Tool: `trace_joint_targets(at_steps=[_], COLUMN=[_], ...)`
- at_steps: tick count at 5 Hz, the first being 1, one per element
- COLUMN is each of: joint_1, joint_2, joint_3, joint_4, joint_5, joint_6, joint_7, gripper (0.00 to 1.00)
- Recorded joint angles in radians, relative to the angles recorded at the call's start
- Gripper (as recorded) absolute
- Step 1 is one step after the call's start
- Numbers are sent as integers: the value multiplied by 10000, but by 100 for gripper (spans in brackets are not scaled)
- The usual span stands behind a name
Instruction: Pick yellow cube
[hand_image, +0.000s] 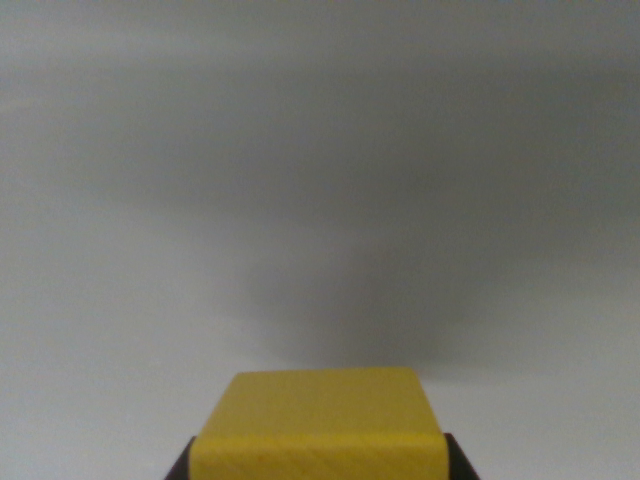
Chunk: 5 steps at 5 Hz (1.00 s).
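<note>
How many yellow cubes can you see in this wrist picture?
1. The yellow cube sits at the bottom centre, between the hand's dark fingers. Others could lie outside this one view.

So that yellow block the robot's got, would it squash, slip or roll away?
Probably none of these. The yellow cube has crisp straight edges and faint wood-like grain, so it likely stays stiff and fairly light. Its flat faces suggest it would slide, not roll. The dark end effector parts sit at both of its sides; the smooth paint could be a little slippery.
</note>
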Motion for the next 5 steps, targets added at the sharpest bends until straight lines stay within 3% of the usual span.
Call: trace_joint_targets(at_steps=[1, 2, 3, 4, 5], joint_1=[0, -4, -4, -9, -9], joint_2=[0, -120, -120, -249, -249], joint_3=[0, 6, 6, 12, 12], joint_4=[0, 278, 278, 573, 573], joint_5=[0, 8, 8, 17, 17], joint_6=[0, 397, 397, 820, 820], joint_7=[0, 11, 11, 23, 23], gripper=[100, 100, 100, 100, 100])
